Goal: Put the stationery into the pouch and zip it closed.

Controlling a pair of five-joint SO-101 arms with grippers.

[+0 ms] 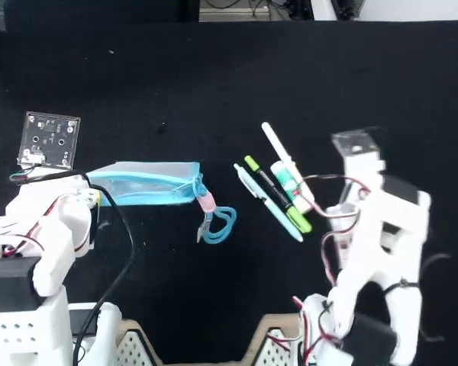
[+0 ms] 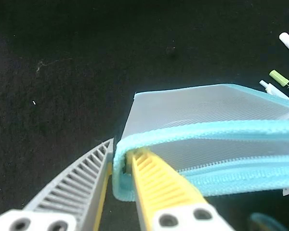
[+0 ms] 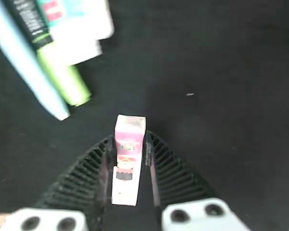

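Observation:
A light-blue mesh pouch (image 1: 149,183) lies left of centre with its mouth open (image 2: 207,115). My left gripper (image 1: 91,197) is shut on the pouch's end rim, its yellow finger (image 2: 154,183) inside the mouth and its grey finger (image 2: 82,187) outside. The pink zipper pull (image 1: 207,202) with a blue cord loop (image 1: 220,223) sits at the pouch's other end. A white pen (image 1: 278,149), a green highlighter (image 1: 275,191) and a light-blue pen (image 1: 269,204) lie bunched to the right. Beside them my right gripper (image 3: 128,139) is shut on a small pink-and-white eraser (image 3: 127,159).
A small circuit board (image 1: 49,141) is mounted on the left arm's wrist at the far left. Cables run from the left arm's base (image 1: 114,282). The black cloth stretches open behind the pouch and the pens. A wooden edge (image 1: 198,343) shows at the front.

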